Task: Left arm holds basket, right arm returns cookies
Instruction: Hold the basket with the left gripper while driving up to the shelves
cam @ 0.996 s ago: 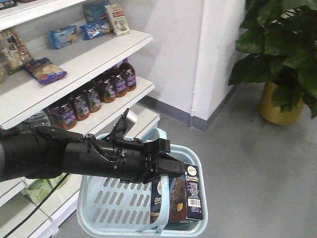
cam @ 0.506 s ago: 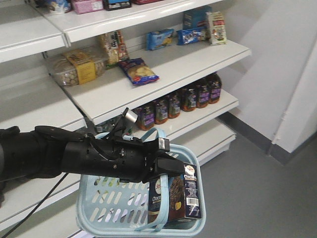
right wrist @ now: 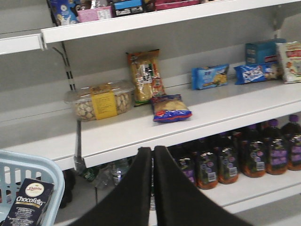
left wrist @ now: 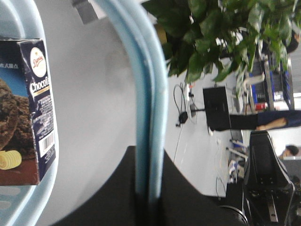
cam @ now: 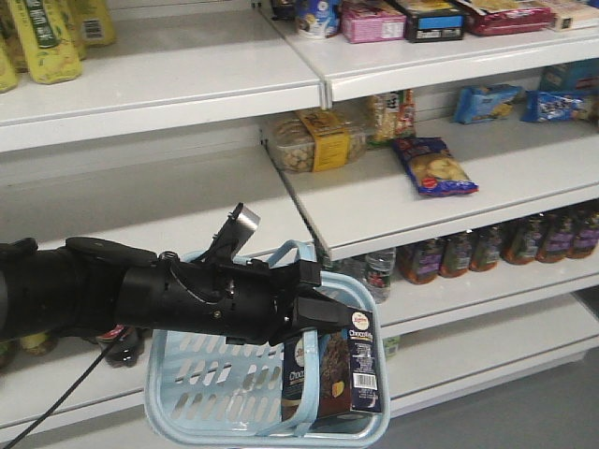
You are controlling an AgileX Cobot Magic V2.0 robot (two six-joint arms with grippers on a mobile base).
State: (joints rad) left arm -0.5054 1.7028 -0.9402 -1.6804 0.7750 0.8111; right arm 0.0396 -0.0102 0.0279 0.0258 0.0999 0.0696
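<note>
**Front view, left to right.** The left arm (cam: 112,295) reaches rightward. Its left hand (cam: 318,313) is clamped on the pale handle (left wrist: 150,94) of the basket (cam: 187,388), which hangs in front of the shelf (cam: 374,206). The cookies (cam: 342,374) stand upright in the basket's right end, just beside the handle.

**Right wrist view.** The right hand (right wrist: 153,151) has its fingers pressed together, holds nothing, and is well apart from the cookies.

**Step judged:** carrying the cookies in the basket along the shelves. To do it well, keep the right hand clear of the handle, while the left hand carries the basket level.

**Count:** one basket, one box of cookies, two hands, one clear tub (cam: 314,140).
</note>
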